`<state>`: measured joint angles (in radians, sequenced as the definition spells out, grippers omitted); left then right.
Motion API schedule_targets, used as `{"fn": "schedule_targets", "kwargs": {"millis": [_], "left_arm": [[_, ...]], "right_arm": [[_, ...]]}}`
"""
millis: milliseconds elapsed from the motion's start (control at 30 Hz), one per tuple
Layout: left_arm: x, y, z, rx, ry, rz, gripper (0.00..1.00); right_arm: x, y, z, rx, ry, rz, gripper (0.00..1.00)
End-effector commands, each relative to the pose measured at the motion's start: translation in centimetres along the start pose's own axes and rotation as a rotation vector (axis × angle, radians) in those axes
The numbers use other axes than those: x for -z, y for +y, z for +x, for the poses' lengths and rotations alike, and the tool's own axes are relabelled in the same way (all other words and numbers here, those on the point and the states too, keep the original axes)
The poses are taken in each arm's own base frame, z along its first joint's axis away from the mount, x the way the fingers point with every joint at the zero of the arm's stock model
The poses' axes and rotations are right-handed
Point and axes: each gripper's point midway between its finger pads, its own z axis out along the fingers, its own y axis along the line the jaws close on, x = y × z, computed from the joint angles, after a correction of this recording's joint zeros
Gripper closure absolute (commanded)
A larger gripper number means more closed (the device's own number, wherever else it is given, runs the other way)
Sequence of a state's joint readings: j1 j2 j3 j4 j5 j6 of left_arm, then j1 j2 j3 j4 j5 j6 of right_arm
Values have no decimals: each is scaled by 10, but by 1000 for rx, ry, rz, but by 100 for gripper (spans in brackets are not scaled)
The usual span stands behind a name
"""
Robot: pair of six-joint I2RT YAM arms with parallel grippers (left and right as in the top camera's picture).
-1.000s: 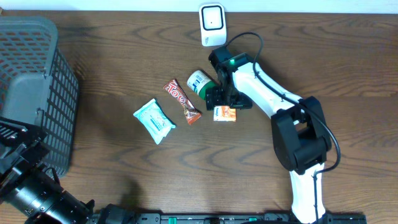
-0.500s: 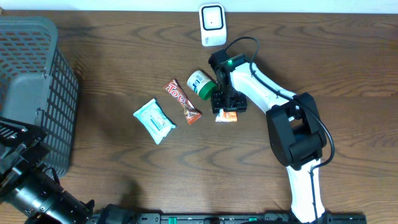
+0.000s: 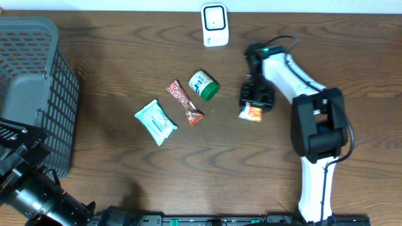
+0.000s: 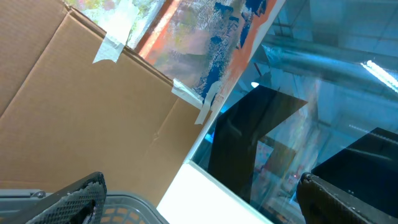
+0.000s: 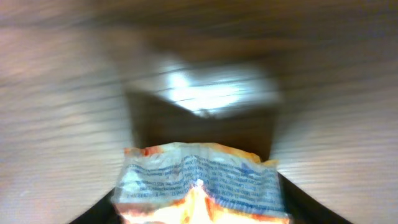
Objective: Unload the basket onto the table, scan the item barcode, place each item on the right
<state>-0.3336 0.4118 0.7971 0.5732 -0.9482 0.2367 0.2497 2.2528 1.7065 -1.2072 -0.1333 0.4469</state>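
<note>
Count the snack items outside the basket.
4: teal packet left, brown bar beside it, green-lidded tub centre, orange packet in the right gripper. Basket contents may be hidden.

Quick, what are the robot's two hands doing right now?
Left gripper: open, empty.
Right gripper: closed on the orange packet.

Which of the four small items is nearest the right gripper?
The orange packet, held in the right gripper; the can, brown bar and white packet lie farther off.
</note>
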Motion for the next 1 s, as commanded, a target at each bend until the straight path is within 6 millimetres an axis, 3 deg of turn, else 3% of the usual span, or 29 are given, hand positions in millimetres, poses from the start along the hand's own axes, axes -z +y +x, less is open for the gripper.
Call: {"fn": "schedule_targets", "kwargs": {"millis": [0,67,333,467,600,967], "left_arm": [[1,4,-7,3,-14,-8,2],[1,4,-7,3,-13,-8,2],[1,4,-7,3,-13,-8,2],[1,4,-7,3,-13,-8,2],[1,4,-7,3,-13,-8,2],[1,4,-7,3,-14,-8,2]], "right_arm": [[-8,-23,-5,-61,34,26,18],[-4,-32,-4,-73,52,26,1],[26,-54,15,-57,175,17,1],[26,-47,14,-77,179,-28,1],[29,-24,19,2,212,-169,1],[21,-27,3,15,152,-146,1]]}}
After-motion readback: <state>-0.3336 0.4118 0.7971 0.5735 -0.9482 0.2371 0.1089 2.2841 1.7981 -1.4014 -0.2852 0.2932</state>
